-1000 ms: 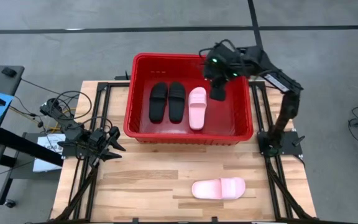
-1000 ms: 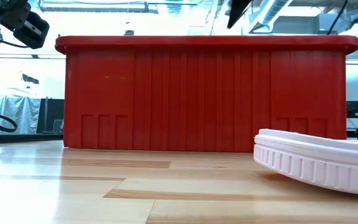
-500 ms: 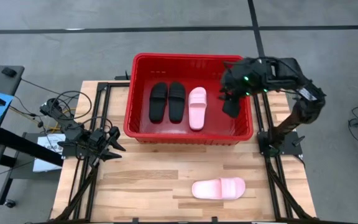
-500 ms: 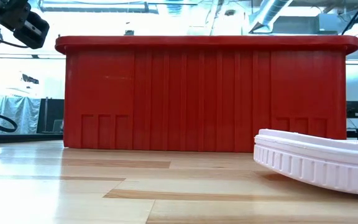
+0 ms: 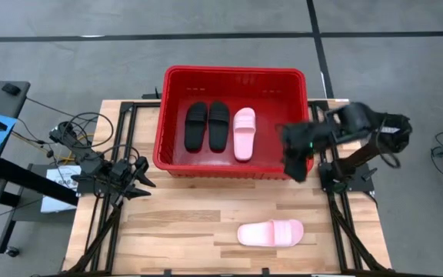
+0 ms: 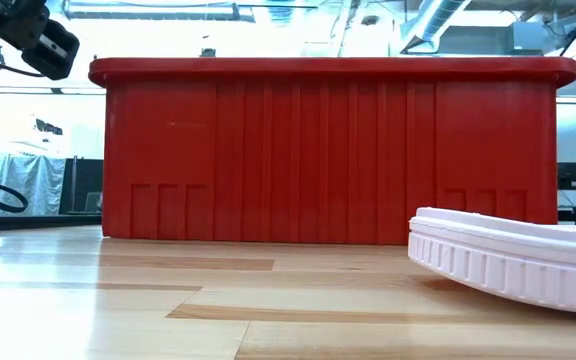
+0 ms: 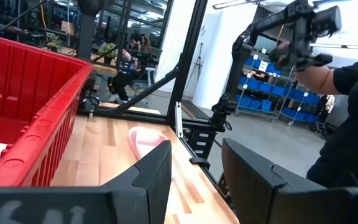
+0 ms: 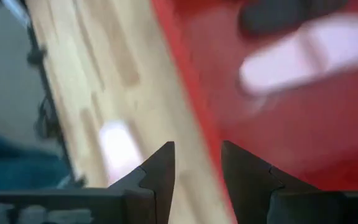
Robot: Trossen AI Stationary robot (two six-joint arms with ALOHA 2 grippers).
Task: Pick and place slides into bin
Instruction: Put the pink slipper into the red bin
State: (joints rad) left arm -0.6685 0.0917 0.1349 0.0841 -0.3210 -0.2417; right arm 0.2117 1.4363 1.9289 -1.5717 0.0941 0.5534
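The red bin (image 5: 237,77) stands at the table's far middle. Two black slides (image 5: 207,125) and one pink slide (image 5: 244,132) lie flat on its floor, side by side. A second pink slide (image 5: 271,232) lies flat on the table near the front right; it also shows in the low view (image 6: 513,260) and the left wrist view (image 7: 148,142). My right gripper (image 5: 295,167) is open and empty above the bin's near right corner. My left gripper (image 5: 138,181) is open and empty at the table's left edge.
The bin's near wall (image 6: 328,160) fills the low view. Wooden table (image 5: 175,223) lies between the bin and the front edge. Black frame rails (image 5: 121,146) run along both table sides. A person's sleeve (image 7: 353,124) shows beyond the table in the left wrist view.
My right gripper has swung from above the bin's far right part toward the table's near edge and right, ending over the bin's near right corner. The slides have not moved.
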